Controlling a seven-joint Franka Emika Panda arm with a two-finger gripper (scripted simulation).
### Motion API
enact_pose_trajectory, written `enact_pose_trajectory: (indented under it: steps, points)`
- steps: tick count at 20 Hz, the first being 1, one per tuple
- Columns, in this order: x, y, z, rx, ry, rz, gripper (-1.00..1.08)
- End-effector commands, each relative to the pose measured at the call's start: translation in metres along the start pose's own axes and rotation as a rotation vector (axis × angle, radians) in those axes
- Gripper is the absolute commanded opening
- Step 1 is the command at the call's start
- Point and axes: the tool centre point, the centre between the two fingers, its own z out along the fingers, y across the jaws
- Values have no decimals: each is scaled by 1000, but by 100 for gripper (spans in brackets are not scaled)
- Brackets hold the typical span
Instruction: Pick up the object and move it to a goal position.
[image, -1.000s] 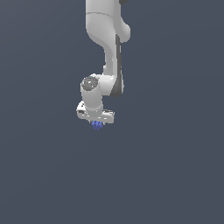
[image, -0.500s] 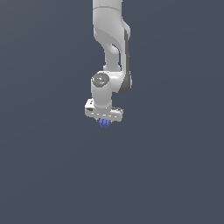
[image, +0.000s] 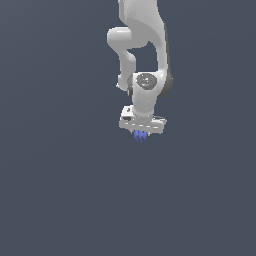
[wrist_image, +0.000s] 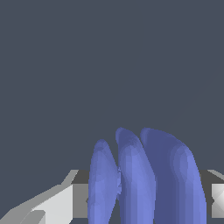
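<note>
Exterior view: the white arm (image: 142, 55) hangs down with its pincer (image: 140, 134) pinching the blue-violet object (image: 140, 135), which juts out just beneath it. Wrist view shows the object's (wrist_image: 144, 179) three rounded lobes between the fingers (wrist_image: 52, 203), against plain grey.

exterior view: far off, arm small mid-frame | wrist view: very near, looking past claw (wrist_image: 144, 205) | shared: claw (image: 141, 134) and object (image: 140, 135)
</note>
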Motion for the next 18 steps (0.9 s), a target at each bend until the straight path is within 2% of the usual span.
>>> enact_pose_trajectory:
  steps: [1, 10, 14, 18]
  points:
    - [-8, -31, -11, -1, 0, 0, -100]
    - [-28, -125, -43, -1, 0, 0, -100]
    - [-33, -153, -53, 0, 0, 0, -100]
    - [-35, -170, -58, 0, 0, 0, -100]
